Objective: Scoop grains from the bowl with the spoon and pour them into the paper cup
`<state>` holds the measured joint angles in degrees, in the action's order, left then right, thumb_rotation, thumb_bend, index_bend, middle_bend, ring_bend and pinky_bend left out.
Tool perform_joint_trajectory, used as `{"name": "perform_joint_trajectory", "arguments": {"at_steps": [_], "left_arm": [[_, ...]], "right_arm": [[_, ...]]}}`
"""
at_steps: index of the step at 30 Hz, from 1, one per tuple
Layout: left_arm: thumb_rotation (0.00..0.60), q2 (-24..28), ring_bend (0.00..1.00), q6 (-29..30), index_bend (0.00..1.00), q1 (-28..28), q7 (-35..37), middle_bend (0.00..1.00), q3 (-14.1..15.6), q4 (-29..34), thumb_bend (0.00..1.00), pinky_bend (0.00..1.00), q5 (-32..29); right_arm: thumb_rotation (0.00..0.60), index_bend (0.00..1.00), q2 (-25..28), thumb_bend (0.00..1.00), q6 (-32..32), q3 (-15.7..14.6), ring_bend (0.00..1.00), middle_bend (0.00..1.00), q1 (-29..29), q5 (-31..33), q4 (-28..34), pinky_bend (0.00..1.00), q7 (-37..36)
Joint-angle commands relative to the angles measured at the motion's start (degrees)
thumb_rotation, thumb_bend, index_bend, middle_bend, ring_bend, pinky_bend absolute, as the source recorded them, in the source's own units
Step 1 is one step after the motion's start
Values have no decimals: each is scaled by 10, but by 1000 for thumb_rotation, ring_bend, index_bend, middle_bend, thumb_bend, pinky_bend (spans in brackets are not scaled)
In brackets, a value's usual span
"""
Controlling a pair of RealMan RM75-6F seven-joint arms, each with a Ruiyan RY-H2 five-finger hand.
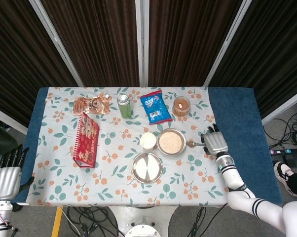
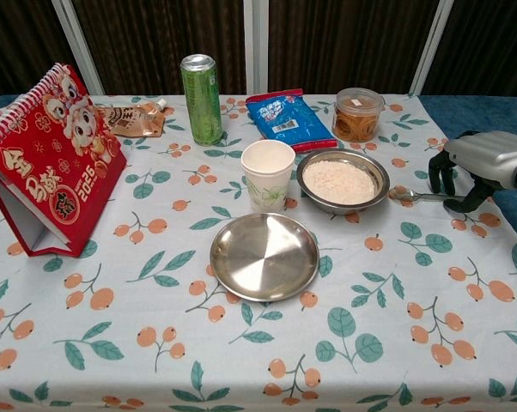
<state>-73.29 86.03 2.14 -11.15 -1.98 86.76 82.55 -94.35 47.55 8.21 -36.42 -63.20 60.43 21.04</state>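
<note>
A metal bowl (image 2: 342,181) of pale grains (image 1: 170,142) stands right of centre, with a white paper cup (image 2: 268,173) upright just to its left; the cup (image 1: 147,141) looks empty. A metal spoon (image 2: 416,196) lies flat on the cloth right of the bowl, its scoop end toward the bowl. My right hand (image 2: 475,168) hangs over the handle's far end, fingers (image 2: 436,174) curled down on one side and thumb on the other, apart and not gripping. In the head view the right hand (image 1: 216,142) covers that end of the spoon (image 1: 194,144). My left hand (image 1: 5,177) hangs off the table's left edge, holding nothing.
An empty steel plate (image 2: 264,256) lies in front of the cup and bowl. A red calendar (image 2: 48,154) stands at the left. At the back are a green can (image 2: 201,87), a blue snack bag (image 2: 286,118), an orange-filled jar (image 2: 358,114) and a pouch (image 2: 134,119).
</note>
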Motion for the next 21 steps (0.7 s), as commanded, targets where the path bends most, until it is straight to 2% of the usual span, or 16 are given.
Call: {"name": "perform_joint_trajectory", "arguments": {"at_steps": [1, 12, 21], "left_arm": [[600, 1, 47, 0, 127, 0, 0, 100, 0, 0, 263, 109, 0], [600, 2, 47, 4, 127, -4, -1, 99, 1, 3, 263, 110, 0], [600, 2, 46, 6, 128, -5, 0, 99, 1, 3, 263, 110, 0]], "right_arm": [[600, 479, -2, 276, -2, 0, 124, 506, -1, 0, -4, 34, -1], [600, 508, -10, 279, -9, -3, 143, 529, -4, -1, -18, 34, -11], [600, 558, -4, 332, -13, -5, 169, 564, -6, -7, -16, 34, -16]]}}
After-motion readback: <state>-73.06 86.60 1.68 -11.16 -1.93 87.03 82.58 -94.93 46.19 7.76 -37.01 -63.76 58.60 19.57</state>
